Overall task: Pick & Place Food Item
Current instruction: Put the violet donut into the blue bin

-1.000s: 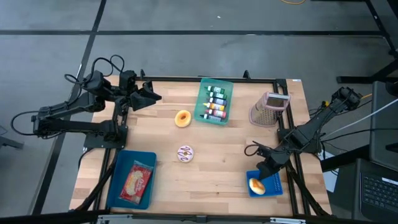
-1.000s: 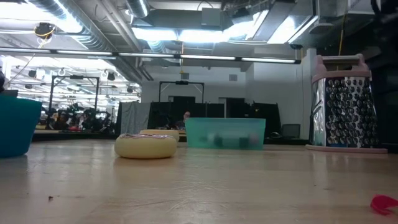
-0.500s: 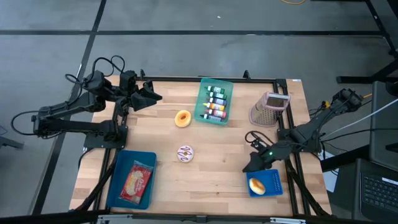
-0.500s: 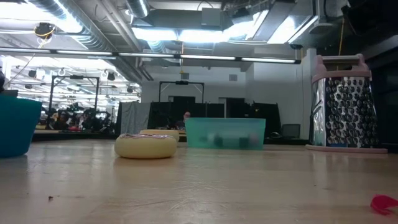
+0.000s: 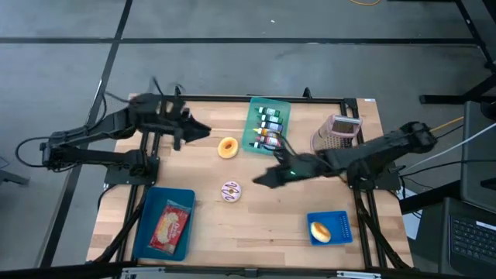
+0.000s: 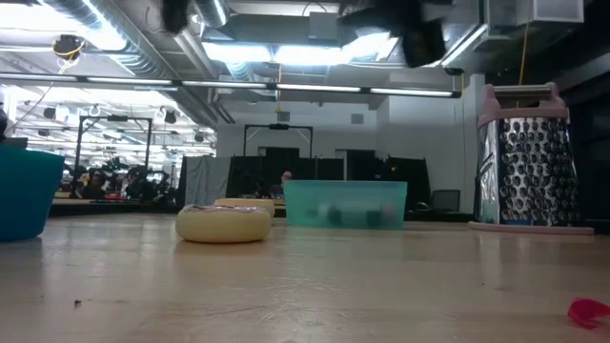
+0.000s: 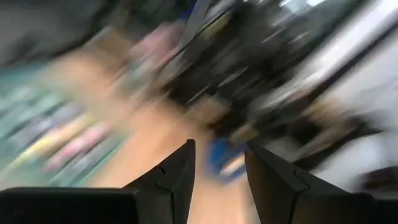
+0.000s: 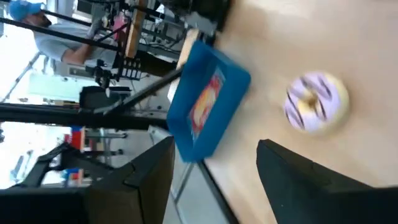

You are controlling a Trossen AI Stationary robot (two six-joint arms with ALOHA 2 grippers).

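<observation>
Nearest the front edge of the wooden table [image 5: 256,232], a small blue tray [image 5: 332,229] at the right held a bun-like food item [image 5: 318,230], and a larger blue tray [image 5: 164,222] at the left held a packaged food item [image 5: 169,225]. A little farther in, a purple-iced doughnut [image 5: 231,191] lay on the bare wood near the middle. The right gripper [image 5: 262,179] hung just beside that doughnut, on its right, above the table and not touching it; its fingers [image 8: 292,180] stood apart with nothing between them, and the right wrist view looked past them at the doughnut and the larger blue tray. Beyond that, an orange-iced doughnut [image 5: 228,147] sat near the teal bin [image 5: 267,126] of small bottles, with a box grater [image 5: 335,135] upright toward the right edge. The left gripper [image 5: 203,132] hovered near the far left part of the table, short of the orange-iced doughnut, its fingers [image 7: 175,177] parted and empty.
</observation>
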